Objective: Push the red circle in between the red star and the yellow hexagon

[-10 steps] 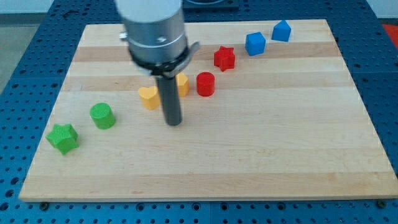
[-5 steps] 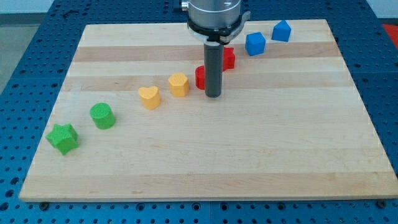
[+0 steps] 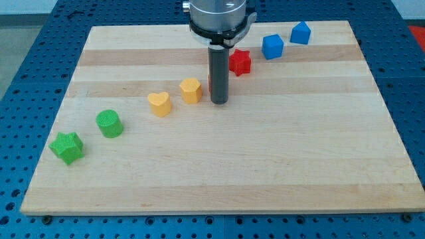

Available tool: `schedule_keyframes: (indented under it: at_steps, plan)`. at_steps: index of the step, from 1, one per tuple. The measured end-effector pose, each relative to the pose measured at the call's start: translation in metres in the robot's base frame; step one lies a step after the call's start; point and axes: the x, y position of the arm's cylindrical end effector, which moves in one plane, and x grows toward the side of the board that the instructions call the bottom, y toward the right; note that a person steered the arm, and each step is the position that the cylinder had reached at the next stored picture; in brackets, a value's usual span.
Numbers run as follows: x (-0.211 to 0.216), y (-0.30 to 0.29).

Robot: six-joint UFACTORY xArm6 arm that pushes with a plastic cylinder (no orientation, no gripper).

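Taking the yellow hexagon (image 3: 191, 90) as the landmark and reading from the view's left, a green star (image 3: 67, 147) sat far off toward the bottom left of the counter (image 3: 279, 166), a green cylinder (image 3: 109, 123) lay nearer, and a yellow heart (image 3: 159, 103) sat just beside the hexagon on its left. Immediately right of the hexagon stood my tip (image 3: 219, 101), close but apparently not touching it. The red circle was almost wholly hidden behind the rod, with only a sliver of red at the rod's left edge, so it seemed to sit right of the hexagon and against the rod. Further right and higher was the red star (image 3: 240, 62), then two blue blocks (image 3: 273, 46) and (image 3: 301, 32), shapes unclear. There was no claw on this arm, so an open or closed state could not be told. The risk, as I judged it, was overshooting: pushing further left could drive the circle into the hexagon and knock it toward the heart, or a glancing contact could let the circle slip around the rod.
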Motion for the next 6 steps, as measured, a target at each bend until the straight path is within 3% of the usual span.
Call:
schedule_keyframes:
  at_steps: [6]
  plan:
    - [-0.016, -0.014]
